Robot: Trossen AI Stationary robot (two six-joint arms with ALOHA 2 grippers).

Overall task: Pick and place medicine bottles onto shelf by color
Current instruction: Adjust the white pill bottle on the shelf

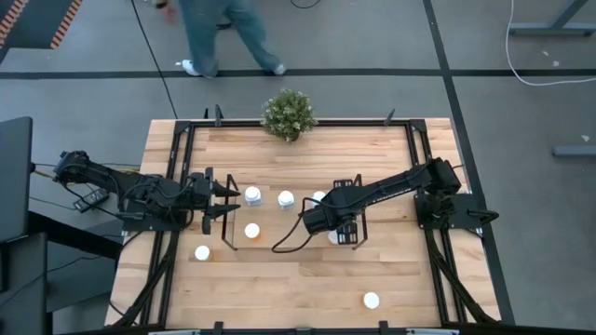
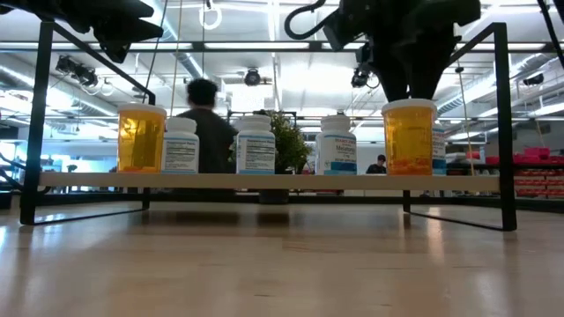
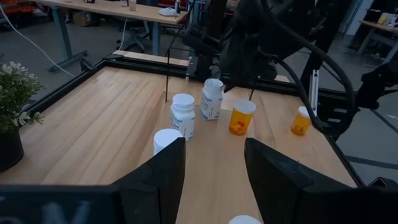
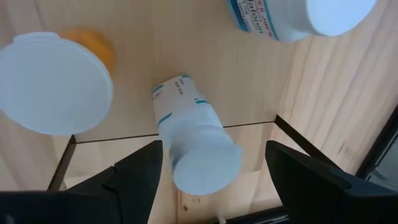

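Observation:
The shelf [image 1: 291, 210] of thin black rods stands mid-table. On its see-through deck [image 2: 264, 180] the low view shows an orange bottle [image 2: 141, 137], four whitish bottles [image 2: 181, 145] [image 2: 256, 143] [image 2: 337, 143] and another orange bottle [image 2: 408, 136]. My right gripper [image 4: 217, 186] is open and points down over the shelf's right end. A whitish bottle [image 4: 194, 146] stands upright between and below its fingers, with gaps on both sides. My left gripper [image 3: 214, 171] is open at the shelf's left end [image 1: 223, 200], level, facing the bottles. Two bottles [image 1: 202, 252] [image 1: 372, 300] stand on the table off the shelf.
A small potted plant [image 1: 289, 113] sits at the table's far edge. A black frame [image 1: 424, 186] borders the wooden table top. A person [image 1: 223, 37] walks on the floor beyond the far edge. Bare wood lies along the near side [image 1: 289, 288].

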